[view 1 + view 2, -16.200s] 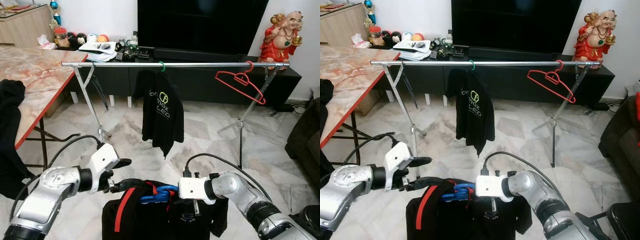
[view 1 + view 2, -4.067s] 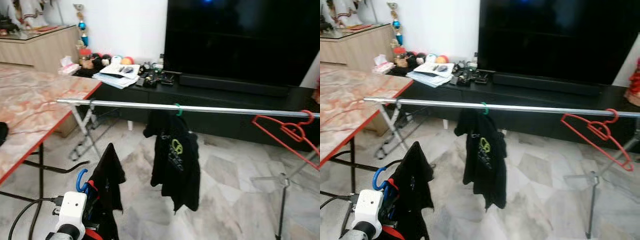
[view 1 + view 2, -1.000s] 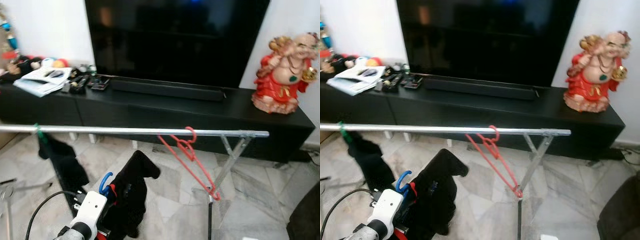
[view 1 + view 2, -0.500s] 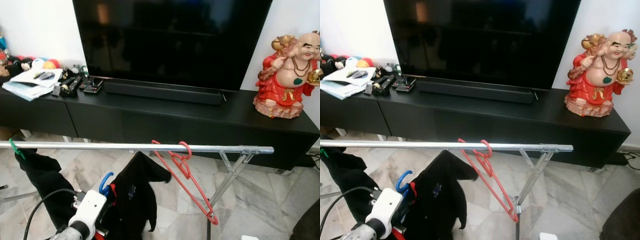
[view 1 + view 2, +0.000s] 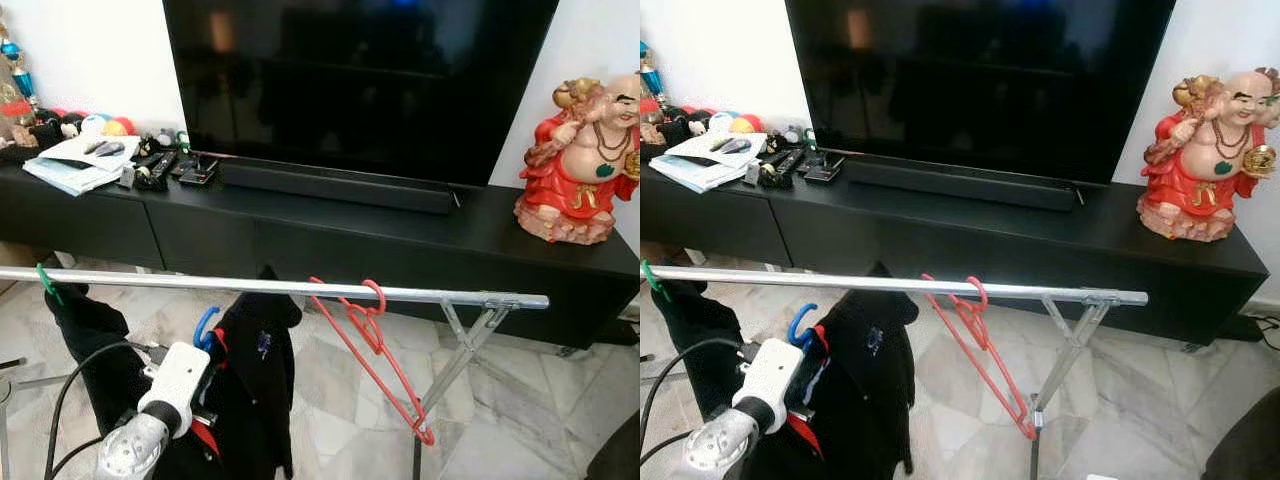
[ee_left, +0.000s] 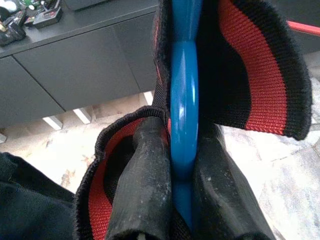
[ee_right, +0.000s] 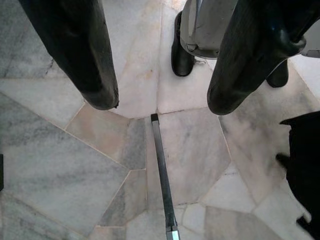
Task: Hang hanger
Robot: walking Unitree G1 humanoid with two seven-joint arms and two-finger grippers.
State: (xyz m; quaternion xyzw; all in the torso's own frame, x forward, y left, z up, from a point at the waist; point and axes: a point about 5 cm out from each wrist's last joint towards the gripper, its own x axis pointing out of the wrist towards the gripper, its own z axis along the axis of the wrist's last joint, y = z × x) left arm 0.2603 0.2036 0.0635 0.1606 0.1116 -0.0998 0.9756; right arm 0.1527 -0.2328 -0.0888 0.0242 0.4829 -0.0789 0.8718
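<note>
Since half a second earlier, the blue plastic hanger carrying the black garment with red trim had risen, so that its hook sat just below the long silver metal rail of the clothes rack, not yet over it.

Behind everything stood the large black television screen on the long black low cabinet, with the red and gold laughing figurine at the cabinet's right end. The rail crossed in front of them, held up on the right by its crossed metal legs. On it hung a second black garment on a green hanger at the far left, and the empty red plastic hanger, tilted, towards the right.

The left gripper was clamped on the blue hanger's neck, its two black fingers pressing on either side with the garment's collar folded around them. The right gripper hung low with its fingers spread apart and holding nothing, over the marble tile floor.
</note>
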